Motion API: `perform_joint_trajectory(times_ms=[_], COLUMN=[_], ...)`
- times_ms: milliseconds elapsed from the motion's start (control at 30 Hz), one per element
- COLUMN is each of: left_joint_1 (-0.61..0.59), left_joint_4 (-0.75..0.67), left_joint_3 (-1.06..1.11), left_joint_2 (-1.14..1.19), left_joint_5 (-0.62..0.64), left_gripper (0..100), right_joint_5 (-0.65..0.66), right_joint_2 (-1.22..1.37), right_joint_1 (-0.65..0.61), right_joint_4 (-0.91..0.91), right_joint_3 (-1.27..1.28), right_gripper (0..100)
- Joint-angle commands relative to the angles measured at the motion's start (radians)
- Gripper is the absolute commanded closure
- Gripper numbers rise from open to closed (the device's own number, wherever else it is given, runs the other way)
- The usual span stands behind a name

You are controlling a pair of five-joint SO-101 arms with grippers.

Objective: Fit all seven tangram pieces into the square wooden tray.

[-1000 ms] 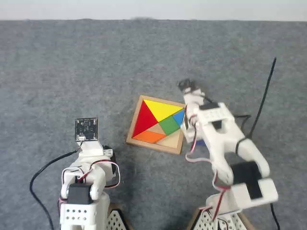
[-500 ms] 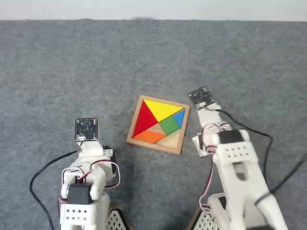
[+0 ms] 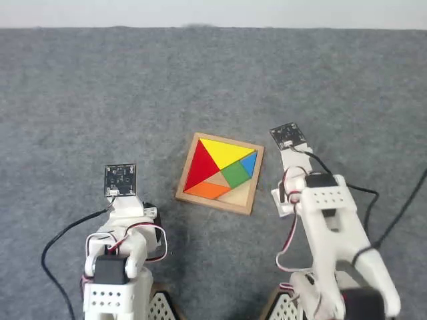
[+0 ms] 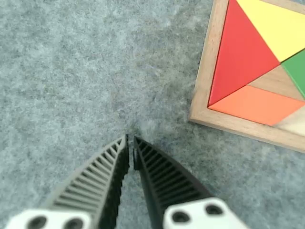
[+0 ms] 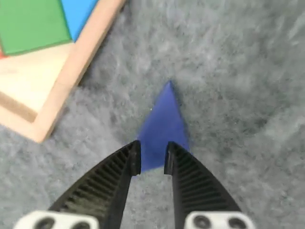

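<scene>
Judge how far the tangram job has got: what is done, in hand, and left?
Done: red triangle, yellow triangle, green square, orange piece and light blue triangle lie in the tray. In hand: the right gripper, fingers slightly parted, hangs over a dark blue triangle flat on the mat beside the tray, seemingly not gripped. Left: fit it into the tray's bare pale corner. The left gripper sits shut over the mat.

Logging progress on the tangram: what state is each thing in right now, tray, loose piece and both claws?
square wooden tray: flat on the mat, partly filled, one corner slot bare.
dark blue triangle: flat on the mat outside the tray, not gripped.
left claw: shut, empty.
right claw: slightly open, over the triangle's wide end.
</scene>
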Motion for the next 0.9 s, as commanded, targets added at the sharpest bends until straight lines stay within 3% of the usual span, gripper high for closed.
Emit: perform_joint_trajectory(times_ms=[0,100,467,633,867], left_joint_1=[-0.006,-0.006,-0.006,-0.006,-0.006], left_joint_4=[0.005,0.005,0.005,0.005,0.005], left_joint_3=[-0.013,-0.013,-0.013,-0.013,-0.013], left_joint_2=[-0.02,-0.02,-0.02,-0.02,-0.02], left_joint_5=[-0.015,-0.015,-0.015,-0.015,-0.015], left_gripper=[99,99,99,99,99], right_joint_5=[-0.028,-0.021,-0.029,-0.029,-0.031], right_joint_2=[0.087,0.154,0.225,0.232,0.157], right_joint_1=[0.012,0.012,0.096,0.09,0.09], right_joint_4=[-0.027,-0.03,-0.042,-0.048,-0.05], right_joint_3=[-0.092,-0.112,-0.163,-0.166,-0.166], right_gripper=[83.9,79.7,82.0,98.9,99.2])
